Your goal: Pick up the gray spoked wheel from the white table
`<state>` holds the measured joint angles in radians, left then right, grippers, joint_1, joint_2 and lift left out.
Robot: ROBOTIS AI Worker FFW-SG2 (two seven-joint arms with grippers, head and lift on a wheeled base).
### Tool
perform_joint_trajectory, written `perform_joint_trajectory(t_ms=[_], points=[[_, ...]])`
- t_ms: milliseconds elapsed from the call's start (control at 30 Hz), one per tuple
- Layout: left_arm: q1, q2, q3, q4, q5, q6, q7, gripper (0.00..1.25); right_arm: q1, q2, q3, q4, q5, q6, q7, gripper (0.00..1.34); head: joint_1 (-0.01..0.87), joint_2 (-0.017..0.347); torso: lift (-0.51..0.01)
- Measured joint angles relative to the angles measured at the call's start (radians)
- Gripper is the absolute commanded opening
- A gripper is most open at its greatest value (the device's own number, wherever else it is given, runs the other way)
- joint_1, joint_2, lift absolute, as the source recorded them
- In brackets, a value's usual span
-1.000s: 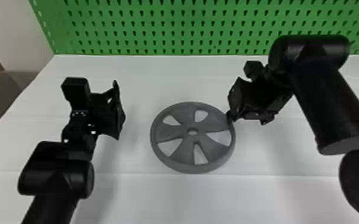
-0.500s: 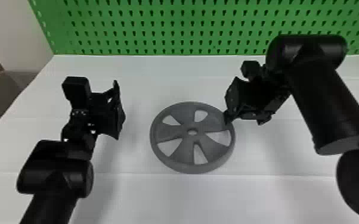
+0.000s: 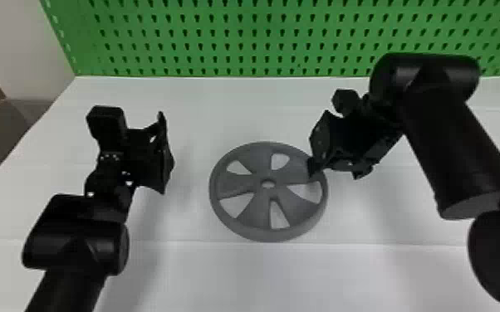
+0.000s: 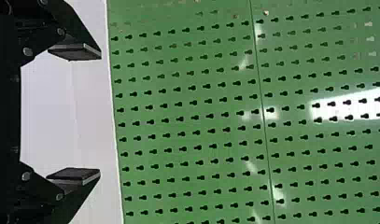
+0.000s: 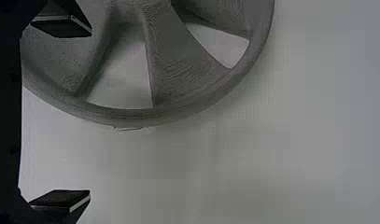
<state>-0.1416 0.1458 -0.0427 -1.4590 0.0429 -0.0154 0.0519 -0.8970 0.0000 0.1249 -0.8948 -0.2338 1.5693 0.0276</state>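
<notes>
The gray spoked wheel (image 3: 246, 215) lies flat on the white table (image 3: 245, 276), between the two arms. At its right edge is my right gripper (image 3: 333, 166), open, with one fingertip overlapping the rim from above. In the right wrist view the right gripper (image 5: 83, 113) has one finger over the wheel (image 5: 180, 77) and the other beyond the rim, over bare table; nothing is gripped. My left gripper (image 3: 166, 155) stands to the left of the wheel, apart from it. From the left wrist view, the left gripper (image 4: 80, 114) is open and holds nothing.
A green perforated panel (image 3: 247, 39) rises along the table's back edge. Beyond the table's left side are brown-gray floor tiles (image 3: 6, 128) and a pale wall (image 3: 12, 49). Bare table lies in front of the wheel.
My right gripper has shifted slightly left, a little further over the wheel's rim. The left arm and the wheel show no clear movement.
</notes>
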Motion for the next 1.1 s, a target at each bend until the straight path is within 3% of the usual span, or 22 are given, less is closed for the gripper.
perform_joint_trajectory(t_ms=[733, 1100], points=[[-0.004, 0.003, -0.006, 0.0, 0.001, 0.003, 0.002, 0.88, -0.008, 0.0, 0.068, 0.009, 0.01, 0.0, 0.0, 1.25, 0.779, 0.071, -0.097], [-0.009, 0.003, -0.009, 0.0, 0.004, 0.003, 0.002, 0.87, -0.008, 0.0, 0.061, 0.063, -0.032, -0.014, 0.0, 1.24, 0.779, 0.071, -0.097]])
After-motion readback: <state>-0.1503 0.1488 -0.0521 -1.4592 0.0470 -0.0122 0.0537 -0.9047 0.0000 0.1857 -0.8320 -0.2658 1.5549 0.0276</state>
